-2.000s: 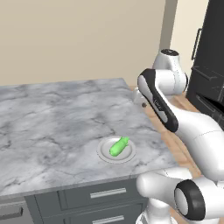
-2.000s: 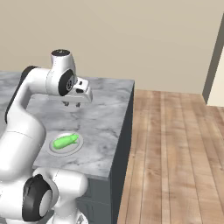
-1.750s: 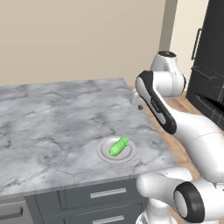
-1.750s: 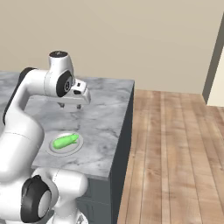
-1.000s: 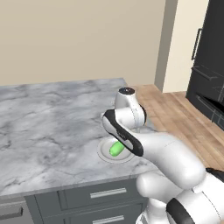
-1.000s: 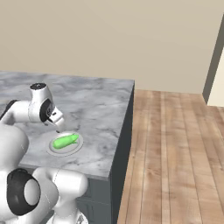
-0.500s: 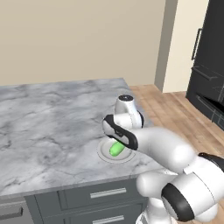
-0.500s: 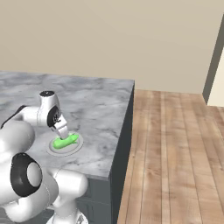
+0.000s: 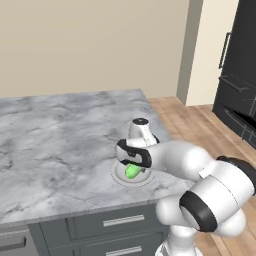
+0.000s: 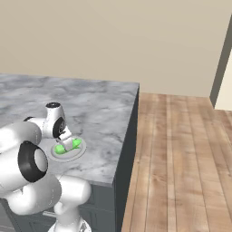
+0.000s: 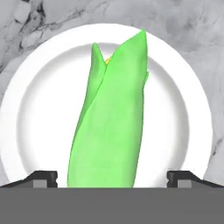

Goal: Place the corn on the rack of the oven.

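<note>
**Now: tool low over the corn, fingers spread wide**

Tool (image 11: 112, 177) is open wide. In the hand view the two dark fingertips (image 11: 43, 177) sit at the far left and right of the bottom edge, with the corn (image 11: 111, 127) running up between them. Clear gap on both sides of the husk, so no pinch and no visible contact with either finger.

Corn lies flat on the round plate (image 11: 26, 131), tapered end pointing away from the tool, a speck of yellow showing at the split in the husk. The plate sits on the grey marble bench (image 9: 55, 135), near its front right corner.

Arm pose: folded low and forward over the bench. In the left base view the wrist hangs straight above the plate (image 9: 120, 176) with the hand pointing down, and the corn (image 9: 132, 171) pokes out just under it. In the right base view the tool (image 10: 67, 144) is right down at the corn (image 10: 68, 145), over the plate (image 10: 80, 153).

Black oven (image 9: 239, 100) stands well apart, off to the right past the wood floor (image 10: 181, 149).
</note>
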